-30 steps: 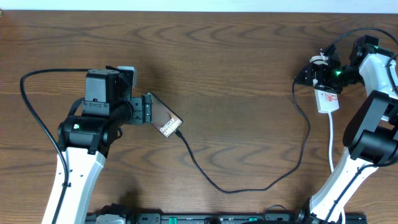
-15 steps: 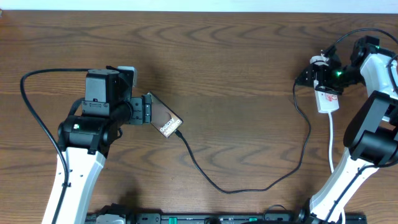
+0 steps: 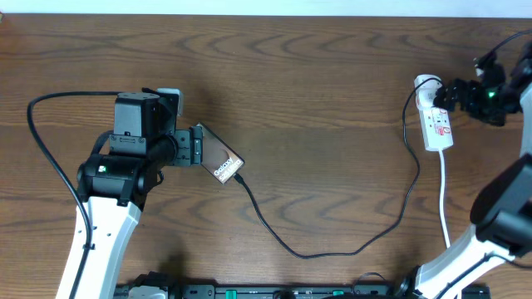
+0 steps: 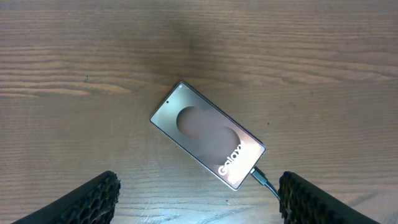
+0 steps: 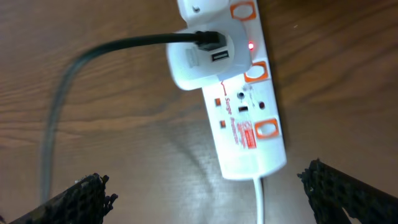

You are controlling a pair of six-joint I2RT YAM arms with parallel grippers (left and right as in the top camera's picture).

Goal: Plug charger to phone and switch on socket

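The phone (image 3: 220, 158) lies flat on the table, brownish-grey with "Galaxy" lettering; it also shows in the left wrist view (image 4: 207, 134). The black charger cable (image 3: 332, 249) has its tip in the phone's lower end (image 4: 260, 178) and runs across the table to a white adapter (image 5: 202, 59) on the socket (image 3: 437, 126). The socket is a white power strip (image 5: 249, 118) with a small red light lit. My left gripper (image 4: 199, 214) is open high above the phone. My right gripper (image 5: 208, 199) is open above and beside the strip, touching nothing.
The strip's white cord (image 3: 443, 199) runs down toward the table's front edge at the right. A black robot cable (image 3: 41, 141) loops at the far left. Bare wood lies between the phone and the strip.
My right gripper has drawn back to the right, off the power strip, which now shows uncovered. The cable near the strip has shifted slightly. The left arm has not moved.
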